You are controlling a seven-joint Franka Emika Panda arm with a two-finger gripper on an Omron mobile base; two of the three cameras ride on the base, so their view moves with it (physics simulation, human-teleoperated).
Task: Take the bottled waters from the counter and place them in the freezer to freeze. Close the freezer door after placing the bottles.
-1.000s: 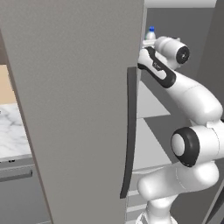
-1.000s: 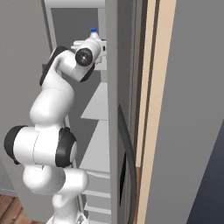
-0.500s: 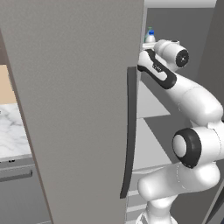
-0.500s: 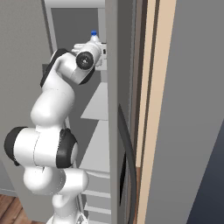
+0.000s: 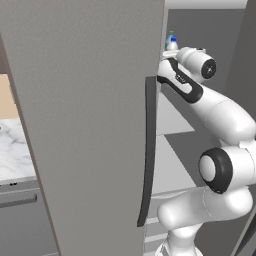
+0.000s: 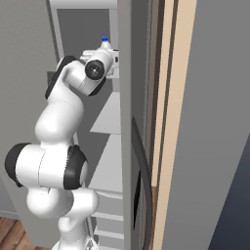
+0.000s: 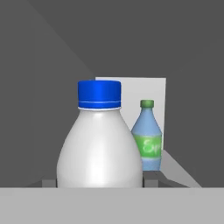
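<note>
Nothing large has shifted in the last second: the white bottle [image 7: 99, 144] with the blue cap sits a touch lower among the freezer [image 6: 83, 14] shelves, carried by the arm. The pincer [image 7: 99, 183] is clenched on the white bottle's body, its fingertips just visible on either side at the bottom of the hand view. The blue bottle [image 7: 147, 139] with the green cap already stands upright on the shelf [image 7: 177, 168] behind, near its back edge, apart from the held one.

Risks, as a judgement: pushing further could knock the blue bottle over; letting go before the base rests on the shelf could topple the white one.

The arm reaches up and forward past the open freezer door [image 5: 85, 125], wrist level.
</note>
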